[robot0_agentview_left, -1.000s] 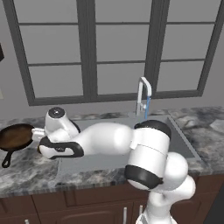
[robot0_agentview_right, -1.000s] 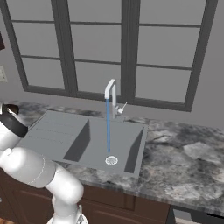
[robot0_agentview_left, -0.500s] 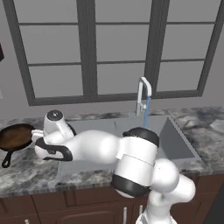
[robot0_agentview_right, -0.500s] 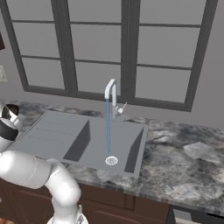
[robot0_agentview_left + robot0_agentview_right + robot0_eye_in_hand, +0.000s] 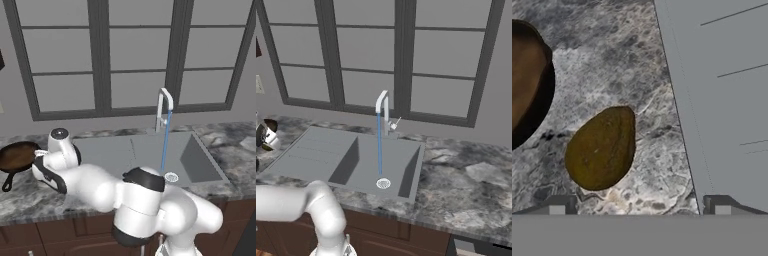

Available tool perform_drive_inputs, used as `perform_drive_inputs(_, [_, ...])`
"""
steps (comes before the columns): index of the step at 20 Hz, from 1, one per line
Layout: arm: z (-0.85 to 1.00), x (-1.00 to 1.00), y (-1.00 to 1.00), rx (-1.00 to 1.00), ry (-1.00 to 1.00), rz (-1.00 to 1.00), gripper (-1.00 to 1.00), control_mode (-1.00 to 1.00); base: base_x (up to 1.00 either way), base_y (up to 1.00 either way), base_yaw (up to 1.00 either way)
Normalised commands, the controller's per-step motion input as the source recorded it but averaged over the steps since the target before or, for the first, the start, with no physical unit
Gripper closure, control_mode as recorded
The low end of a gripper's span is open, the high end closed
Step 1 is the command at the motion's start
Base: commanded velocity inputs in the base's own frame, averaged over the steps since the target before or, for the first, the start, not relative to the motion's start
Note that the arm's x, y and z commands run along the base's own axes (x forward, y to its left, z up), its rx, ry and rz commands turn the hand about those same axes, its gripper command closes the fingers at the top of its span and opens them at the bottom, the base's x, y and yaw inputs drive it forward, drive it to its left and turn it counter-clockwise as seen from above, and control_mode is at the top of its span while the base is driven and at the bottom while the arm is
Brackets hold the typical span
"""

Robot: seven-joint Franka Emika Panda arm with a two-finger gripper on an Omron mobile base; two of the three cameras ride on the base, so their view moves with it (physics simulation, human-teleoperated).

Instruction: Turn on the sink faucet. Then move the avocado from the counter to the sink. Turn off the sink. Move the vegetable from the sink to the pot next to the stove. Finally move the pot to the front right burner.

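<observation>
The avocado, olive-green and pear-shaped, lies on the speckled grey counter just left of the sink's drainboard. My gripper hangs open above it. The avocado sits below and ahead of the two fingertips, nearer the left one, and nothing touches it. In the left base view my wrist reaches down over the counter between the pan and the drainboard. The faucet is running, with a thin stream of water falling to the drain of the sink.
A dark brown pan with a handle sits on the counter close to the avocado's left. The grey drainboard lies on the other side. Windows stand behind the sink. Bare counter stretches right of the basin.
The arm's elbow has swung forward toward the cameras, and the hand has shifted slightly left over the counter. The jaws stay open and the water keeps running.
</observation>
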Motion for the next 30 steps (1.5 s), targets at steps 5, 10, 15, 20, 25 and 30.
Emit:
perform_drive_inputs(5, [-0.06, 0.13, 0.08, 0.01, 0.01, 0.0, -1.0, -1.0, 0.0, 0.0, 0.0])
perform_drive_inputs(10, [-0.2, 0.12, 0.17, 0.01, 0.01, 0.0, -1.0, -1.0, 0.0, 0.0, 0.0])
perform_drive_inputs(15, [-0.2, 0.13, 0.09, 0.04, 0.0, 0.0, -1.0, -1.0, 0.0, 0.0, 0.0])
perform_drive_inputs(20, [-0.08, 0.27, 0.05, 0.04, 0.0, 0.0, -1.0, -1.0, 0.0, 0.0, 0.0])
perform_drive_inputs(25, [-0.21, 0.18, 0.16, 0.0, 0.01, 0.0, -1.0, -1.0, 0.0, 0.0, 0.0])
perform_drive_inputs(30, [-0.38, 0.07, 0.18, 0.0, 0.03, 0.0, -1.0, -1.0, 0.0, 0.0, 0.0])
